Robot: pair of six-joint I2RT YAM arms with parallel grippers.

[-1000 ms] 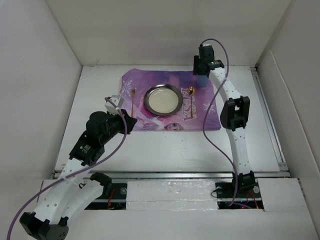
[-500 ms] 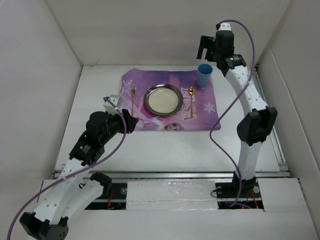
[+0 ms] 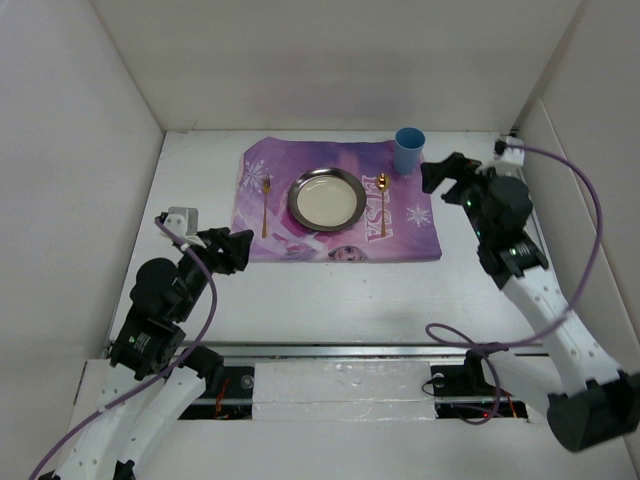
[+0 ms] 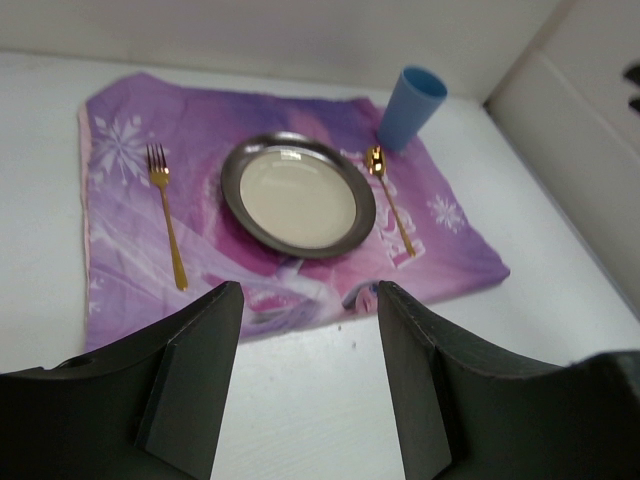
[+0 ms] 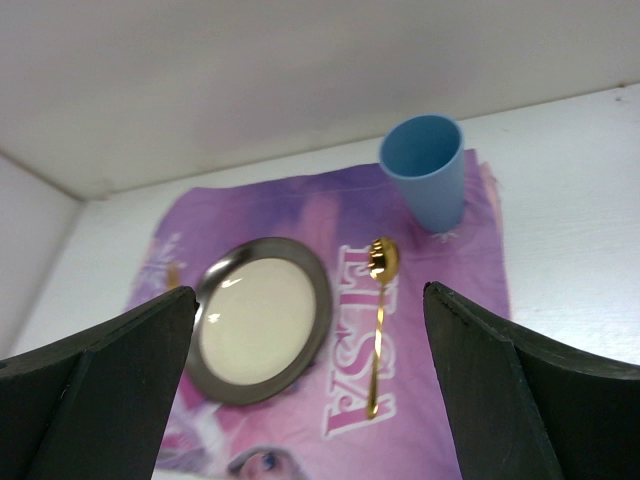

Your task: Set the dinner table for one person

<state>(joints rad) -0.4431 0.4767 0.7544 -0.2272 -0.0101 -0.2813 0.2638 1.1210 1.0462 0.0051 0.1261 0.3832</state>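
Note:
On the white dinner table (image 3: pixel 330 290) lies a purple placemat (image 3: pixel 420 235). It carries a steel plate (image 3: pixel 326 197) with a gold fork (image 3: pixel 266 205) to its left and a gold spoon (image 3: pixel 382 205) to its right. A blue cup (image 3: pixel 409 150) stands upright at the mat's far right corner. My left gripper (image 3: pixel 238 248) hovers open and empty off the mat's near left corner; its view shows the plate (image 4: pixel 298 192) and fork (image 4: pixel 165 215) ahead. My right gripper (image 3: pixel 437 177) is open and empty just right of the cup (image 5: pixel 425 170), with the spoon (image 5: pixel 378 320) to its left.
White walls box the table on the left, back and right. A metal rail (image 3: pixel 330 350) runs along the near edge by the arm bases. Purple cables loop from both arms, the right one hanging over the near right of the table (image 3: pixel 455 335).
The right gripper opened, left the blue cup standing on the mat's far corner and swung back to the right. The left gripper opened and drew back toward the near left, away from the fork.

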